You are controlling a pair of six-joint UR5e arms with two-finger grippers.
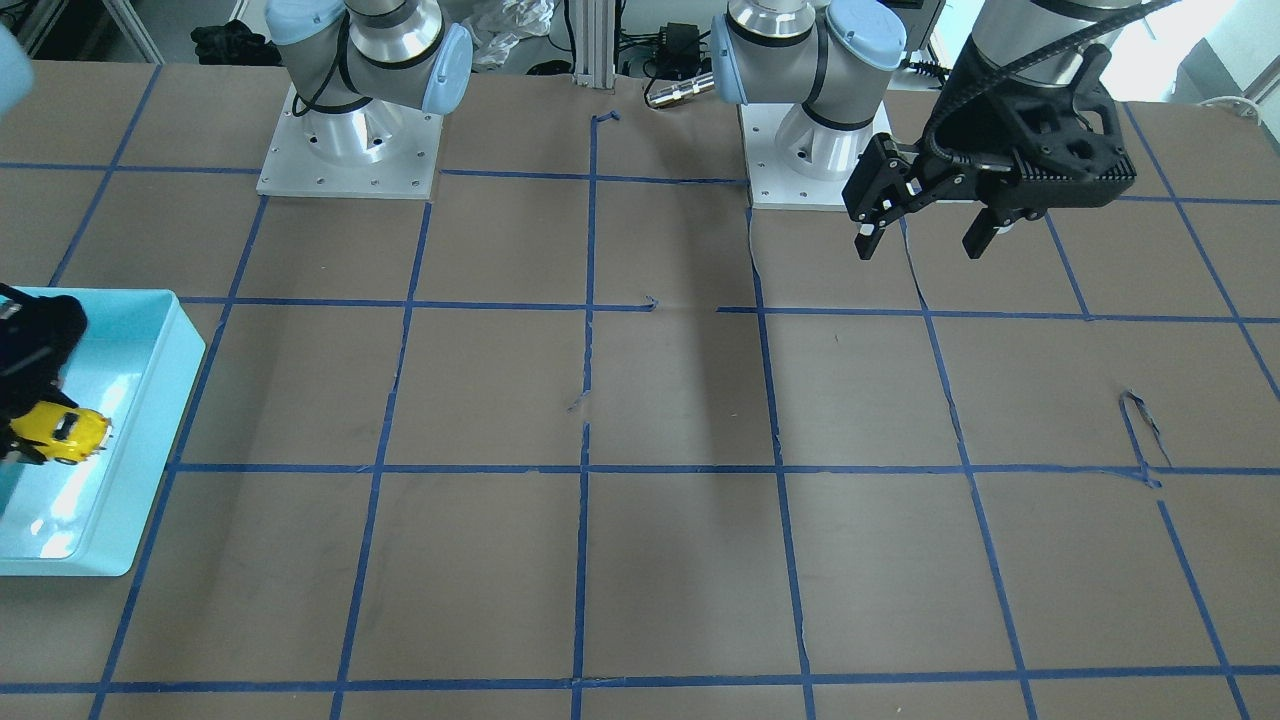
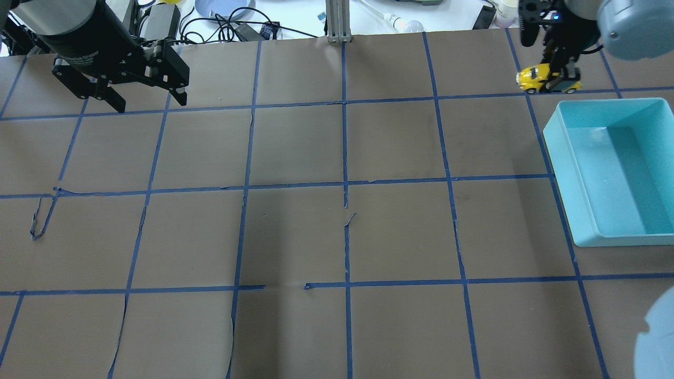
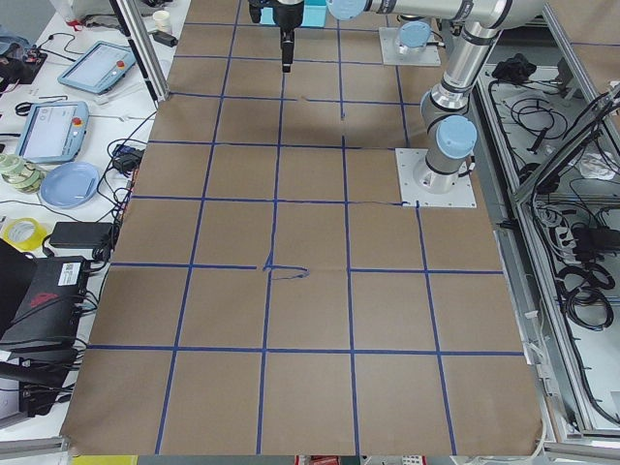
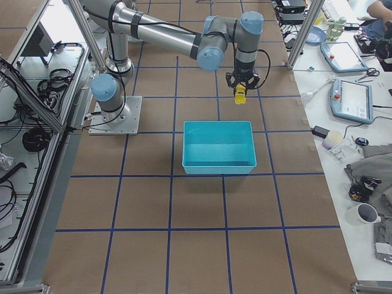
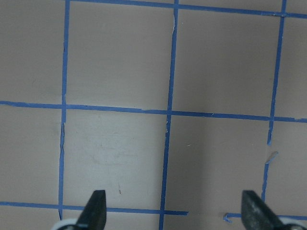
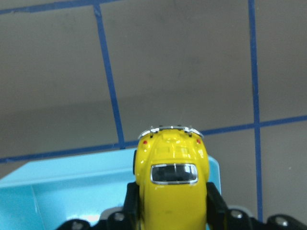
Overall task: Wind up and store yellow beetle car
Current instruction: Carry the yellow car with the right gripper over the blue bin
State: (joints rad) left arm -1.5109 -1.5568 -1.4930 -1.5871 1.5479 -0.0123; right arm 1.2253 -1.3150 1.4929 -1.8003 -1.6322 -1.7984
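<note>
The yellow beetle car [image 2: 536, 78] is held in the air by my right gripper [image 2: 554, 79], which is shut on its sides. In the right wrist view the car [image 6: 171, 187] sits between the black fingers [image 6: 214, 203], its rear pointing away, above the far rim of the light-blue bin [image 6: 62, 191]. In the front view the car [image 1: 60, 432] hangs over the bin [image 1: 150, 420]. The right side view shows the car [image 4: 240, 94] high beyond the bin [image 4: 218, 164]. My left gripper [image 1: 920, 232] is open and empty, raised near its base; its fingertips [image 5: 96, 211] show wide apart.
The bin [image 2: 574, 173] stands at the table's right edge, with nothing lying in it. The table is brown paper with a blue tape grid. Cables, a plate and small items lie beyond the far edge [image 2: 221, 10].
</note>
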